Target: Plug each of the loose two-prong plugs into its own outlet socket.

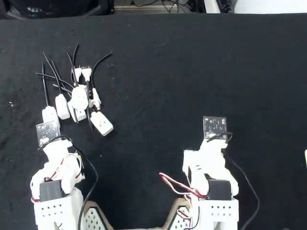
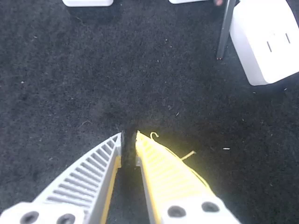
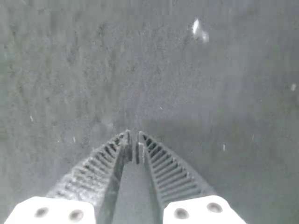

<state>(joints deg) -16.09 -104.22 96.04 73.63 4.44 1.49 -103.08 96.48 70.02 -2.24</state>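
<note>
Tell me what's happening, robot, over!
Left end effector shut, empty. Right end effector shut, empty. Plugs and sockets heaped, none held. Black cords tangled over them.

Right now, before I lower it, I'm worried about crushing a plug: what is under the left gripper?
Bare black cloth lies under the shut left gripper; a white two-slot outlet socket sits ahead, apart. The patch beneath its fingers is bare.

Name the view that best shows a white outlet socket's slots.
Left wrist view: the white outlet socket lies close, both slots plain. The high view shows the pile of plugs and sockets small, slots unreadable. The right wrist view faces black table cover.
</note>
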